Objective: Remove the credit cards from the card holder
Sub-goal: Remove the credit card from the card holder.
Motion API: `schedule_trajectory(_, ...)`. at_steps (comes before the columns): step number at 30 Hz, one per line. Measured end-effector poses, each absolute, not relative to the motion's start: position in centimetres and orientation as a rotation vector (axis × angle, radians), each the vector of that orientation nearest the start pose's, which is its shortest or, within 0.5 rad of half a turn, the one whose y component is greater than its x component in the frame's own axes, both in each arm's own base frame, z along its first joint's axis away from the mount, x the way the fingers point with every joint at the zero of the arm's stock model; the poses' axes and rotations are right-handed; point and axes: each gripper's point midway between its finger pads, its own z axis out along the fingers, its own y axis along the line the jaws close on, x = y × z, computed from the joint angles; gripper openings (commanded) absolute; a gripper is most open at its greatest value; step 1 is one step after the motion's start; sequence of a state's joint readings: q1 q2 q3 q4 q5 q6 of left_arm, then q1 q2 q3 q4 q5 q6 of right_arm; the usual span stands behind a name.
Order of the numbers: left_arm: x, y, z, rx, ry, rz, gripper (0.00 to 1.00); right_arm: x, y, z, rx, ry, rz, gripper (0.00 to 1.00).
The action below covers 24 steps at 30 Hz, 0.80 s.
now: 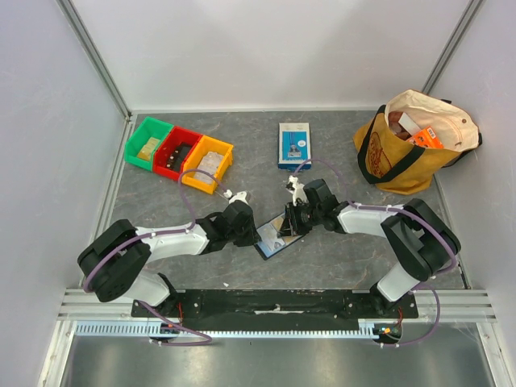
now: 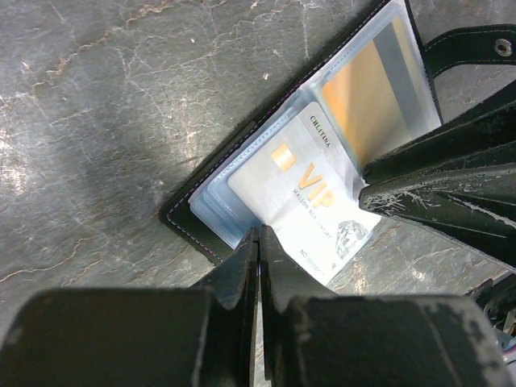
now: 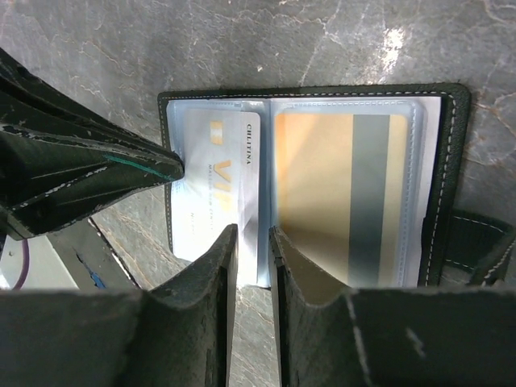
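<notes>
pinching shut on the white vip card's (image 2: 310, 189) edge, the left gripper (image 2: 259, 242) probably steadies it in the open card holder (image 2: 184, 228) just ahead; the right gripper (image 3: 251, 242), jaws narrowly parted astride its near edge beside the gold card (image 3: 322, 185), looks set to grip the vip card and draw it out.

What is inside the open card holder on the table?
Two clear sleeves show: one holds a white VIP card, sticking partly out, the other a gold card with a grey stripe. Anything in the sleeves beneath these is covered.
</notes>
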<state>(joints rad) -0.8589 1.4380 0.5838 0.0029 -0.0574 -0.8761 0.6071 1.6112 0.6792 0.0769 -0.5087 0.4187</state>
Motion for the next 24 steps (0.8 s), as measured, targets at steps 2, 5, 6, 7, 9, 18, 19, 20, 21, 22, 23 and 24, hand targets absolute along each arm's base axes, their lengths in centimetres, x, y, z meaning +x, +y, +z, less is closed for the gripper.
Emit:
schedule_trajectory(2,20.3,-26.9,2.3,-0.049,2.55,-0.684,0.07,22.1,27.7,2.7,-0.488,2.52,1.073,0.25)
schedule_trajectory(5,20.3,-26.9,2.3,-0.049,2.55,-0.685,0.07,21.7,28.0,2.7,-0.481,2.513,1.115,0.19)
schedule_trajectory(6,20.3,-26.9,2.4,-0.05,2.549,-0.685,0.07,21.6,28.0,2.6,-0.479,2.511,1.124,0.16)
schedule_trajectory(7,20.3,-26.9,2.3,-0.05,2.55,-0.685,0.07,21.5,28.1,2.5,-0.476,2.511,1.133,0.13)
schedule_trajectory(9,20.3,-26.9,2.3,-0.05,2.55,-0.685,0.07,21.5,28.0,2.3,-0.462,2.511,1.15,0.02)
schedule_trajectory(18,20.4,-26.9,2.3,-0.056,2.553,-0.695,0.05,21.8,27.3,2.6,-0.392,2.489,1.246,0.0)
schedule_trajectory(19,20.4,-26.8,2.3,-0.056,2.554,-0.696,0.05,22.0,27.0,2.6,-0.378,2.489,1.246,0.0)
schedule_trajectory(20,20.4,-26.8,2.3,-0.058,2.554,-0.697,0.05,22.2,26.7,2.6,-0.364,2.489,1.243,0.0)
schedule_trajectory(21,20.4,-26.8,2.3,-0.059,2.553,-0.699,0.05,22.4,26.5,2.6,-0.352,2.487,1.24,0.0)
schedule_trajectory(22,20.4,-26.8,2.3,-0.059,2.553,-0.699,0.05,22.6,26.3,2.6,-0.341,2.486,1.237,0.0)
schedule_trajectory(23,20.4,-26.7,2.3,-0.059,2.553,-0.699,0.05,22.7,26.1,2.7,-0.332,2.484,1.234,0.0)
schedule_trajectory(24,20.3,-26.7,2.3,-0.059,2.553,-0.699,0.04,22.9,26.0,2.7,-0.327,2.481,1.234,0.0)
